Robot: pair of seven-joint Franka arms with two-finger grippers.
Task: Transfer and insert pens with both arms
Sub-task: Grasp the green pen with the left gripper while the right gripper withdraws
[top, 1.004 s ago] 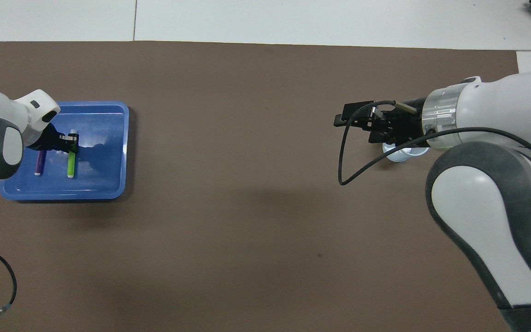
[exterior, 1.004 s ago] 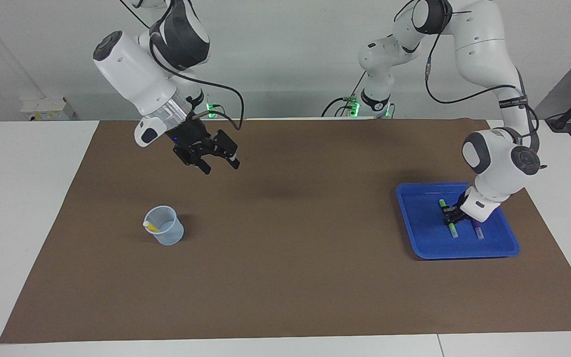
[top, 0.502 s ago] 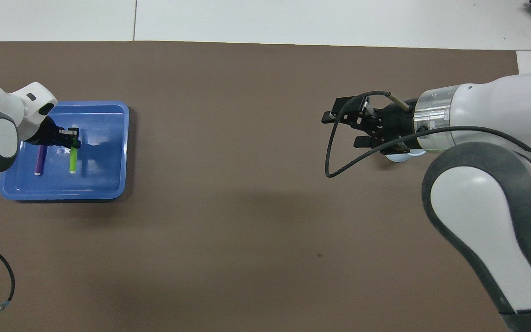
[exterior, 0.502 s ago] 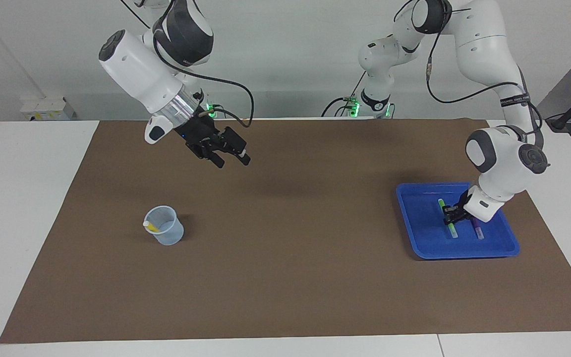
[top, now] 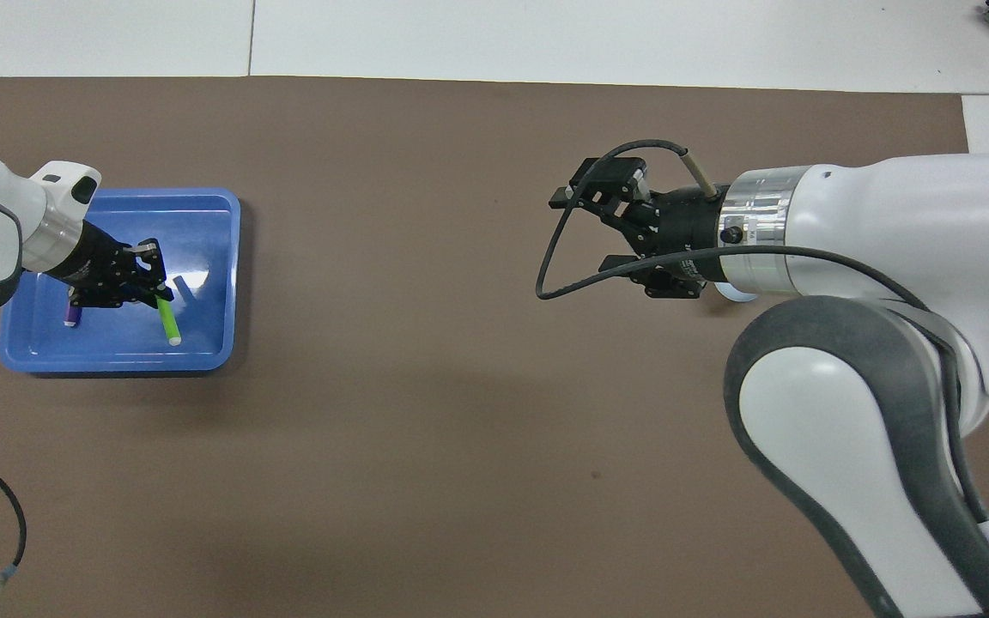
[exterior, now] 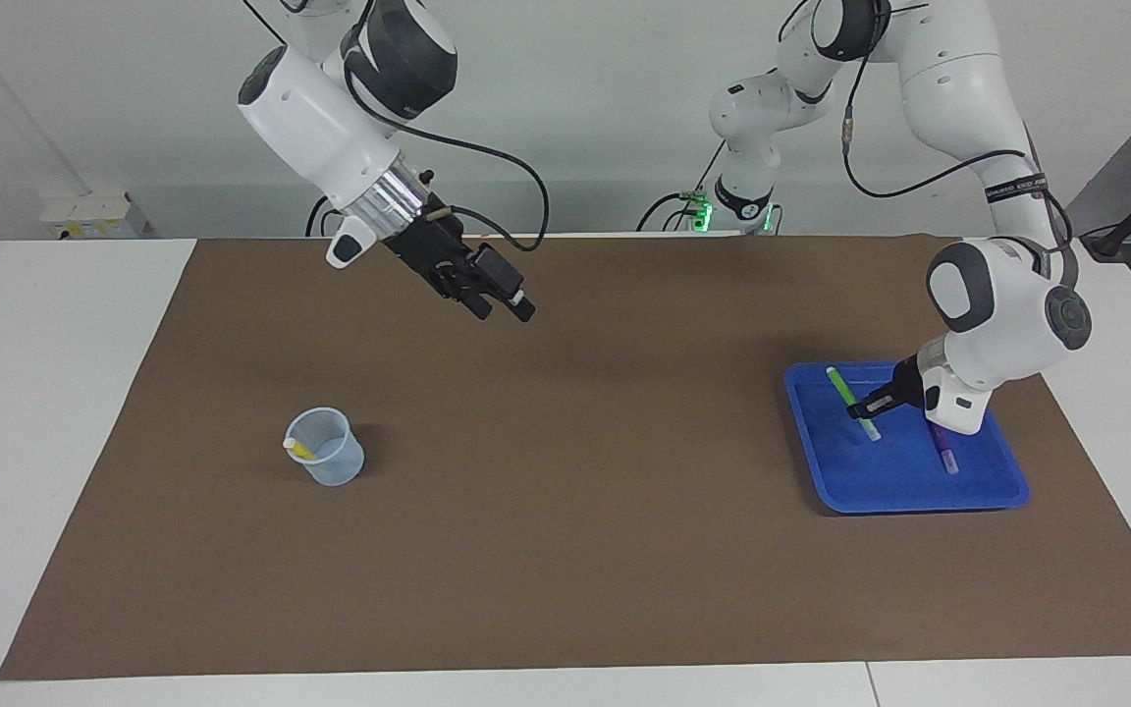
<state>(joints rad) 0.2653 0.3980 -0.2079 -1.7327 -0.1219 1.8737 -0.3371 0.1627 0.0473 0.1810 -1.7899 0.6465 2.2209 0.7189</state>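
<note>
The left claw [exterior: 865, 407], clenched on the tilted green pen [exterior: 851, 402] over the tray [exterior: 826, 471], faces the released right claw [exterior: 497, 298] hovering mid-bench.

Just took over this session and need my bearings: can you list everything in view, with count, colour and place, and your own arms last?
Green pen: one, bright green, lifted at a tilt over the tray, in the left gripper.
Purple pen: one, purple, lying in the tray.
Yellow pen: one, yellow, standing in the cup.
Tray: one, blue, toward the left arm's end of the table.
Cup: one, clear bluish, toward the right arm's end.
Mat: one, brown, covering the table.
Left gripper: one, black, shut on the green pen over the tray.
Right gripper: one, black, open and empty, up over the mat.
</note>
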